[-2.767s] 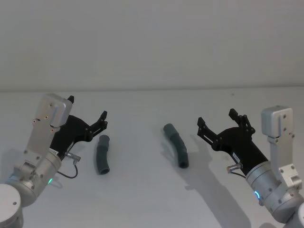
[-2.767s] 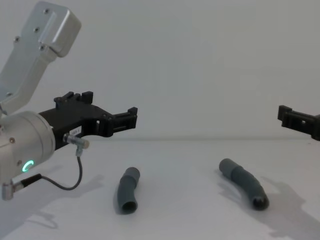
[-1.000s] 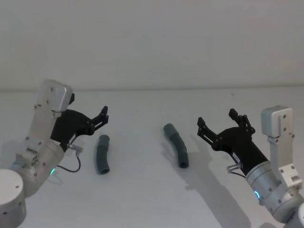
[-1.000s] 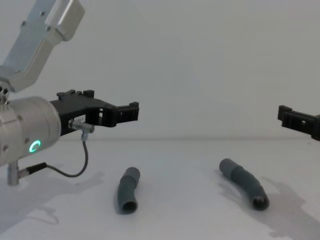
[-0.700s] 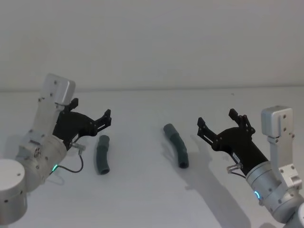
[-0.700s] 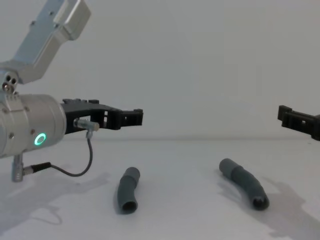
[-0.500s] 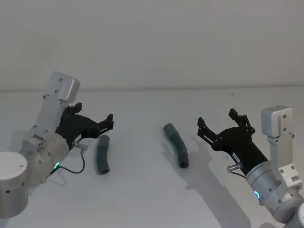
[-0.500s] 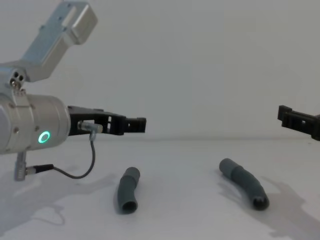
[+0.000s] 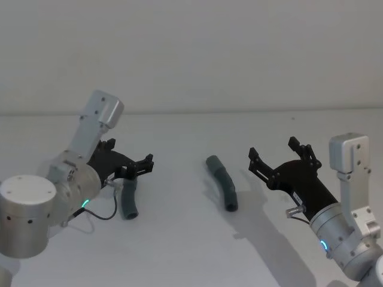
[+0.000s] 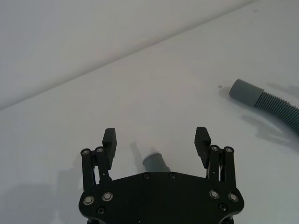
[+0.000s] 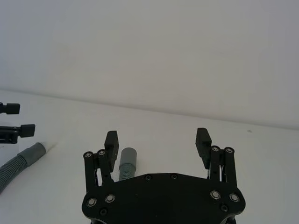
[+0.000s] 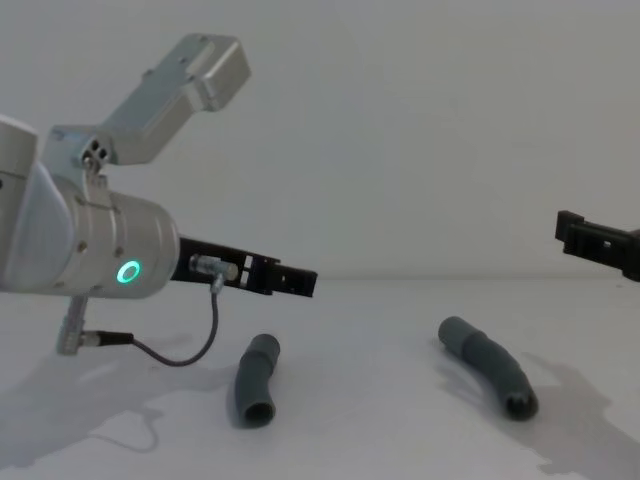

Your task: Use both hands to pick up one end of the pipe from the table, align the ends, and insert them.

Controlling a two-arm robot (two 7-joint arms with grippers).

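On the white table [image 9: 179, 251], two curved dark grey pipe pieces lie well apart. The left piece [image 9: 127, 200] rests near the left arm, and the right piece [image 9: 224, 182] lies nearer the centre, its dark open mouth facing the robot.

**Change from the earlier frames.** The left gripper [image 9: 140, 166] has swung forward and inward from its place beside and behind the left piece. In the head view its fingertips now overlap that piece's far end. The chest view shows the left gripper [image 12: 298, 282] level above the left piece [image 12: 254, 380], with clear space between them. The silver wrist, with its green ring light, has moved further into the chest view. Both pipe pieces lie where they did before. The right gripper [image 9: 273, 149] has not moved, hanging above the table to the right of the right piece [image 12: 487, 365].

**Gripper state.** In the left wrist view the left gripper [image 10: 156, 137] has its fingers spread wide and grasps nothing. The far end of the left piece [image 10: 156, 162] shows between them, and the ribbed right piece [image 10: 268, 102] lies farther off. In the right wrist view the right gripper [image 11: 157, 136] is likewise spread and empty, with one end of the right piece [image 11: 127, 161] seen between its fingers.
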